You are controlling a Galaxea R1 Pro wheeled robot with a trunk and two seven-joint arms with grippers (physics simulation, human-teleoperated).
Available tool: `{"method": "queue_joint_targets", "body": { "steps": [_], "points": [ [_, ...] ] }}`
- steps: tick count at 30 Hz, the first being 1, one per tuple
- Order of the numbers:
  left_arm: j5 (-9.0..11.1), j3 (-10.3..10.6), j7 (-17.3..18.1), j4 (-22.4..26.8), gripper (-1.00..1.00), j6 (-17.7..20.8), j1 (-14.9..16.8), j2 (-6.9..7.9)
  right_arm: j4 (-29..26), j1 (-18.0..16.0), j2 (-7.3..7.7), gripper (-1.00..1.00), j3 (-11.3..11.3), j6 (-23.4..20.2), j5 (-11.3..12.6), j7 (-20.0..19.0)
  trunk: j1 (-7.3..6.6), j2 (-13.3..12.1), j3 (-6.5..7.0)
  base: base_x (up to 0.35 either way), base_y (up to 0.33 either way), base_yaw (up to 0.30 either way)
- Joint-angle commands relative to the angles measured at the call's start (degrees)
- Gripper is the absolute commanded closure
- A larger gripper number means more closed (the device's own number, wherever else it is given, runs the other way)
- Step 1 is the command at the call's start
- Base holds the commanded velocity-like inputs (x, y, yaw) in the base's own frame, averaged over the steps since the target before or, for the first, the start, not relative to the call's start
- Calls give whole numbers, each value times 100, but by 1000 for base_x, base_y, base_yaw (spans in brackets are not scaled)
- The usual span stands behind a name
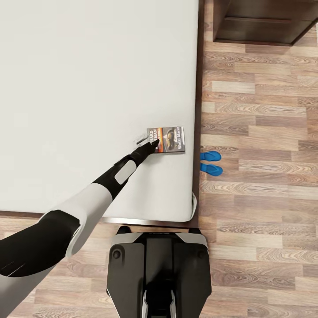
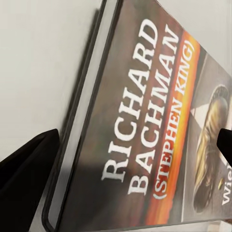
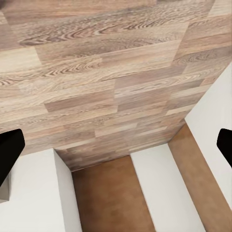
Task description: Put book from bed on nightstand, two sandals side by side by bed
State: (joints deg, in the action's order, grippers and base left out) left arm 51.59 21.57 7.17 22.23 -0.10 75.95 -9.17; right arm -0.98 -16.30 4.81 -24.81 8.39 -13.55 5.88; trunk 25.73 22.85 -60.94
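Broadly, the bed (image 1: 88,88) takes up most of the head view, with wood floor (image 1: 265,198) along its right side and a dark cabinet (image 1: 260,22) at the far corner. On the mattress, near the right edge, lies the book (image 1: 170,139), flat, cover up. The left hand (image 1: 150,144) reaches it with fingers spread, one either side of the book's near end. The right hand (image 3: 116,145) hangs open over the floor. Two sandals (image 1: 210,161) lie side by side just beside the bed.
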Motion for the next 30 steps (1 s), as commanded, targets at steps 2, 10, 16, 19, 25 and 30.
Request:
{"method": "queue_joint_targets", "body": {
  "steps": [2, 10, 16, 19, 25, 30],
  "points": [
    [70, 53, 7, -10, -100, 17, 1, 3, 10, -3, -2, -100, -45, 22, -60, 18, 5, 7, -5, 27, -11, 0],
    [71, 77, 5, -8, -100, 16, -1, -4, 10, -3, -5, -100, -43, 22, -60, 18, 5, 7, -5, 44, -64, 0],
    [71, 124, 4, 8, -100, 12, -1, -5, 10, 0, -6, -100, -43, 22, -60, 19, 5, 7, -5, -5, -160, 0],
    [71, 167, 0, 13, -100, 11, -1, -6, 10, 1, -4, -100, -45, 22, -60, 17, 5, 7, -5, -4, -70, 0],
    [74, 209, -3, 35, -100, 10, -1, -11, 10, -2, 0, -100, -47, 22, -60, 17, 5, 7, -5, -40, -55, 0],
    [77, 220, -4, 36, -100, 10, -1, -19, 10, 0, 2, -100, -49, 22, -60, 16, 5, 7, -5, -144, -108, 0]
  ]
}}
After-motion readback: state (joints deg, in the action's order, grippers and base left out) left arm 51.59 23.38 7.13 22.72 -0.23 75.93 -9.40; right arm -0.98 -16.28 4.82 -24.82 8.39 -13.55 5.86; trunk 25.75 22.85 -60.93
